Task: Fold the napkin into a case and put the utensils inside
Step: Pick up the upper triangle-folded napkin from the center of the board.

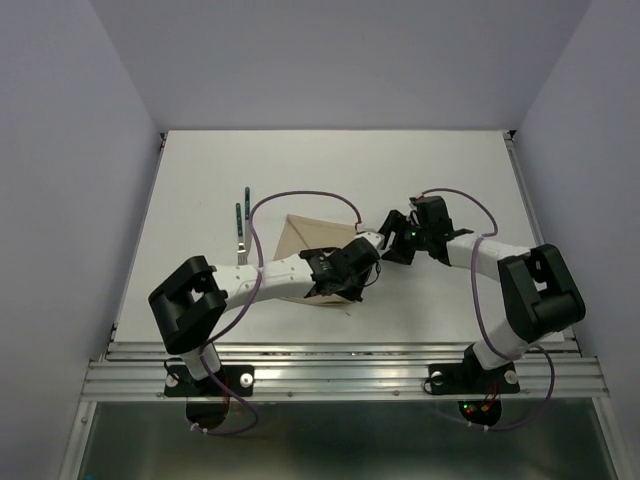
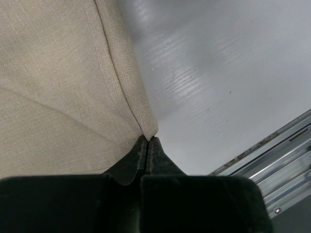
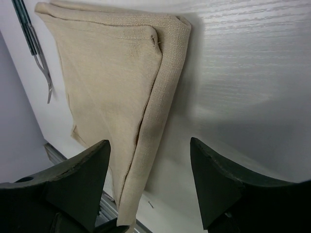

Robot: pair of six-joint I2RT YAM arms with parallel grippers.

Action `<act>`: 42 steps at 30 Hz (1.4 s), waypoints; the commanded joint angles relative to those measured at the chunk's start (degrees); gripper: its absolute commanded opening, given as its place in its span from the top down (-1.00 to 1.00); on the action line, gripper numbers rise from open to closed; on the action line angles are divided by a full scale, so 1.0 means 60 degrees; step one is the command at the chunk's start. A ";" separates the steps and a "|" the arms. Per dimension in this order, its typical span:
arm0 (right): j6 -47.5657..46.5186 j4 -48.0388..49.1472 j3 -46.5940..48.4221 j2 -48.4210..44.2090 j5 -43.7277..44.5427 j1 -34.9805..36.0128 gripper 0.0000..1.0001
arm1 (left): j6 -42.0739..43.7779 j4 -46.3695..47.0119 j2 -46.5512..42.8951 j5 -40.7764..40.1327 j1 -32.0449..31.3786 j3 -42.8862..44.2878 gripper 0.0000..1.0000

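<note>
Beige napkin (image 1: 305,235) partly under L claw (image 2: 147,141)

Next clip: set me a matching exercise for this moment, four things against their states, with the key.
Things:
1. left pincer
2. right pincer
3. napkin
4. utensils

States:
A. lying bare on the table, beside the cloth
B. jaws wide apart, holding nothing
C. shut on a corner of the cloth
D. folded over, layers stacked

Pairs: 1-C; 2-B; 3-D; 4-A
</note>
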 commanded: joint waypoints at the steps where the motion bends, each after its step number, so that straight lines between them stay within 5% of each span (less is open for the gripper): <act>1: 0.0552 0.1398 0.0235 0.0556 -0.0825 -0.0045 -0.42 | 0.0191 0.0211 -0.0405 0.0157 0.0005 -0.0122 1.00; 6: 0.0786 0.1678 0.0483 0.1112 -0.0738 0.0043 -0.35 | 0.0205 0.0182 -0.0434 0.0143 0.0020 -0.0136 1.00; 10: 0.0889 0.1854 0.0645 0.1595 -0.0547 0.0043 -0.05 | 0.0234 0.0197 -0.0551 0.0143 0.0034 -0.0238 1.00; 15: 0.0904 0.1913 0.0894 0.2006 -0.0416 0.0043 0.08 | 0.0351 0.0241 -0.0698 0.0187 0.0049 -0.0356 1.00; 28: 0.0933 0.1928 0.0967 0.2256 -0.0254 0.0043 0.99 | 0.0498 0.0343 -0.0801 0.0187 0.0035 -0.0634 0.98; 32: 0.0963 0.1928 0.0821 0.2168 -0.0137 0.0043 0.99 | 0.0425 0.0329 -0.0786 -0.0003 0.0020 -0.0693 0.70; 36: 0.1050 0.2030 0.0689 0.2110 -0.0122 0.0043 0.99 | 0.0469 0.0387 -0.0859 0.0040 0.0020 -0.0635 0.07; 42: 0.1153 0.2133 0.0572 0.2080 -0.0108 0.0043 0.99 | 0.0250 0.0169 -0.0786 -0.0382 -0.0024 -0.0386 -0.16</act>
